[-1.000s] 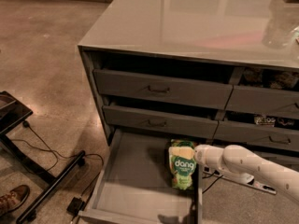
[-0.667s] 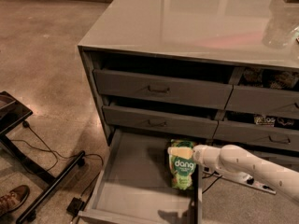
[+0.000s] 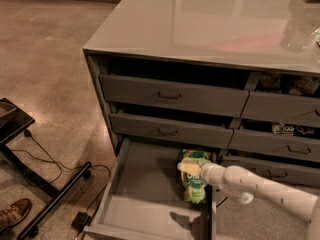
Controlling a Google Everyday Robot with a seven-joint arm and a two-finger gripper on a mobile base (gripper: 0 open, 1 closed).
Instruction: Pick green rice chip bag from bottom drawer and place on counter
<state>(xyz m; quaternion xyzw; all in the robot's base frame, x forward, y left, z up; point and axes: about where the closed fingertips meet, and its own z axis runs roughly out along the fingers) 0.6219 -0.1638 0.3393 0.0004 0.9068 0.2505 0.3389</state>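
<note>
While the glossy grey bench (image 3: 200, 29) waits up top, the wide grey metal bottom drawer (image 3: 145, 194) sits open, with the tool (image 3: 192, 168) on the crinkly green rice chip bag (image 3: 195, 190) by its right wall. Can't tell if it's gripping. Grab step, I'd guess; next, lift clear.

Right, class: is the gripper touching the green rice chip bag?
Cannot tell. The camera view has the gripper overlapping the green rice chip bag inside the bottom drawer, hiding any gap.
</note>
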